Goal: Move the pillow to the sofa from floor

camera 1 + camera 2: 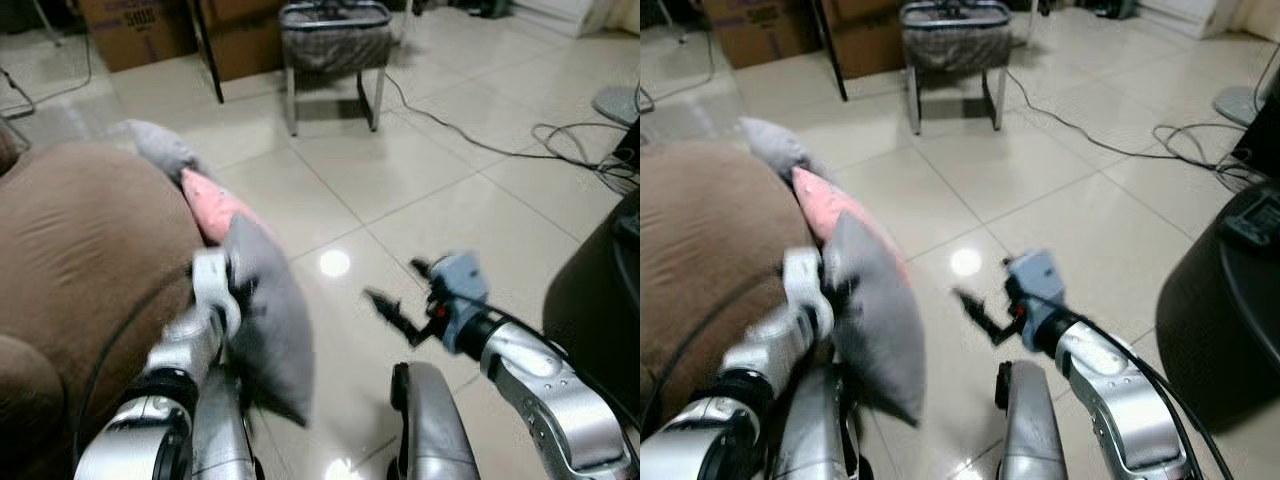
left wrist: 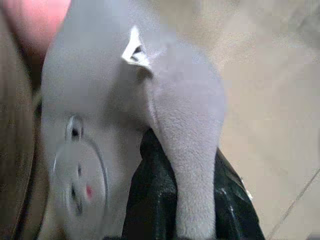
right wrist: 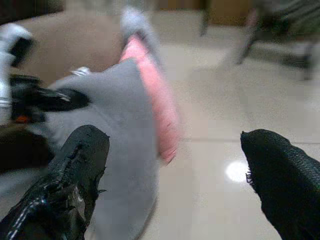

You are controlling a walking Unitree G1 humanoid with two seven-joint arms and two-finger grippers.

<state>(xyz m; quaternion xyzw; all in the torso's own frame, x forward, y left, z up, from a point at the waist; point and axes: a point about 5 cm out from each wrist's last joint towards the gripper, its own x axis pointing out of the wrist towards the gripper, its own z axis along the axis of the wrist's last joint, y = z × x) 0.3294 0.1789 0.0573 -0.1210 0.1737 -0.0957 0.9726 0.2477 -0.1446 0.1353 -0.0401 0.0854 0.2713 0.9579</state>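
A grey pillow (image 1: 268,320) with a small face on it hangs off the floor beside the brown sofa (image 1: 80,260). My left gripper (image 1: 238,285) is shut on its edge; in the left wrist view the black fingers (image 2: 150,200) pinch a fold of the grey pillow (image 2: 125,100). A pink pillow (image 1: 215,205) and another grey one (image 1: 160,145) lean against the sofa's side behind it. My right gripper (image 1: 395,290) hovers open over the tiles to the right of the held pillow, with its fingers (image 3: 75,170) spread wide.
A metal-framed stool (image 1: 335,50) and cardboard boxes (image 1: 135,30) stand at the back. Cables (image 1: 520,145) trail across the tiled floor on the right. A dark round object (image 1: 600,290) sits at the right edge. Open tiles lie ahead.
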